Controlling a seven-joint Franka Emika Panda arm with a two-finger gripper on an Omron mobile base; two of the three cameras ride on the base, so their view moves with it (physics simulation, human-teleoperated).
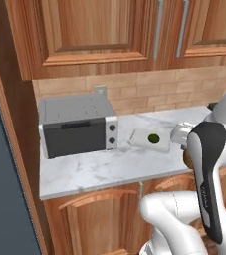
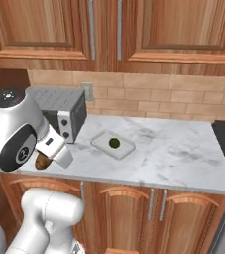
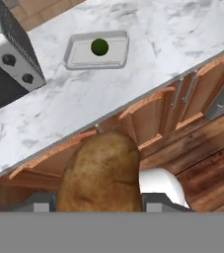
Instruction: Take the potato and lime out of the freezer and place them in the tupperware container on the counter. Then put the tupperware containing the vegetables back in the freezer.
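The gripper [image 3: 98, 210] is clamped on the potato [image 3: 99, 173] at the bottom centre of the hand view, apparently short of the counter [image 3: 148, 54] edge, though its fingers are largely hidden. A loose hold could drop it onto the wooden floor [image 3: 202, 168]. The lime [image 3: 99, 47] already sits in the tupperware container [image 3: 79, 54] at upper left, beside the toaster oven [image 1: 77, 127].

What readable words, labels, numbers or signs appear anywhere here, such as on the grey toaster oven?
None readable anywhere.
Grey box-shaped toaster oven: two round knobs, no legible markings.
Shallow translucent rectangular tupperware container: blank.
White-grey marbled counter: unmarked.
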